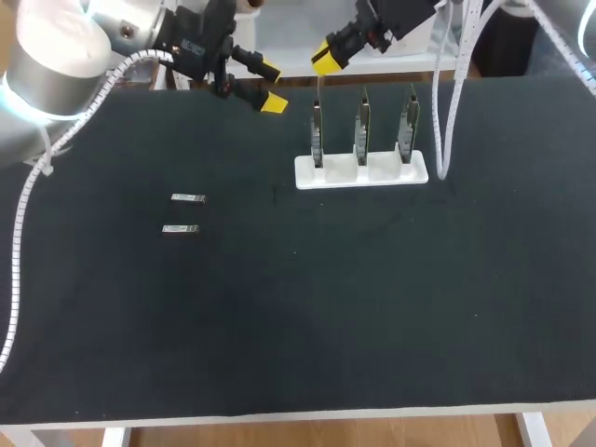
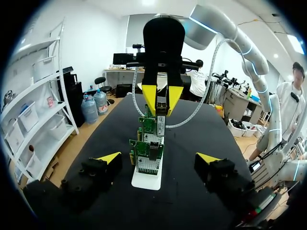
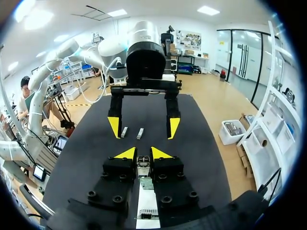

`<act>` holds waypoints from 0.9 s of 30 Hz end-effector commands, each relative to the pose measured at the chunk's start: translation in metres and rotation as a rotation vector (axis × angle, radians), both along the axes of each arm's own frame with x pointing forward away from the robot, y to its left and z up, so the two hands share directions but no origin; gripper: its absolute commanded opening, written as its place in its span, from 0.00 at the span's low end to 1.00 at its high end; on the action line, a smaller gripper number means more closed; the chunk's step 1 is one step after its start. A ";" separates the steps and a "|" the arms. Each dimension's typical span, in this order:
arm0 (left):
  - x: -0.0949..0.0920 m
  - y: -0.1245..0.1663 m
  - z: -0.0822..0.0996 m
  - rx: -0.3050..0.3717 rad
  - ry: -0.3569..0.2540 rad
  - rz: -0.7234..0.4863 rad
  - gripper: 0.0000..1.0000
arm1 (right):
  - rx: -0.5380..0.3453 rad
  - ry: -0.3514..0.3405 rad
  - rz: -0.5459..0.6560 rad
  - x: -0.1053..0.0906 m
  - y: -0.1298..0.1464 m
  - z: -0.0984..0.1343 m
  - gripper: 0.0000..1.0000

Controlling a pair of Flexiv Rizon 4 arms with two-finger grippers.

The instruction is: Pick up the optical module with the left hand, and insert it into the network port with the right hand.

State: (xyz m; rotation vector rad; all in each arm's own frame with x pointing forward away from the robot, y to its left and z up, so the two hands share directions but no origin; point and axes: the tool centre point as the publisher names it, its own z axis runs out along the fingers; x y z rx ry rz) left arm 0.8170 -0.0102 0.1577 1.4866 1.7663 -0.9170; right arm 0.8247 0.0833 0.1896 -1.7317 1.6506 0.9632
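Two spare modules (image 1: 188, 197) lie side by side at the left of the black counter (image 1: 279, 326). Beyond them the left gripper (image 1: 271, 86) hangs wide open and empty. The right gripper (image 1: 324, 60), clamped on the optical module (image 2: 161, 120), holds it upright over the leftmost network card (image 1: 318, 140) in the white stand (image 1: 361, 172).

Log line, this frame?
left end effector: open | right end effector: shut on optical module, above network card | spare modules: two loose

No legible txt anywhere (all too small)
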 end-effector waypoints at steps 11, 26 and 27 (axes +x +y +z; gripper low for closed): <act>0.002 0.000 0.000 0.003 0.001 -0.002 1.00 | 0.021 0.252 0.326 0.008 0.004 -0.009 0.00; 0.002 0.000 0.000 0.003 0.001 -0.002 1.00 | 0.016 0.265 0.360 0.013 0.007 -0.017 0.00; 0.002 0.000 0.000 0.003 0.001 -0.002 1.00 | 0.015 0.265 0.361 0.013 0.007 -0.017 0.00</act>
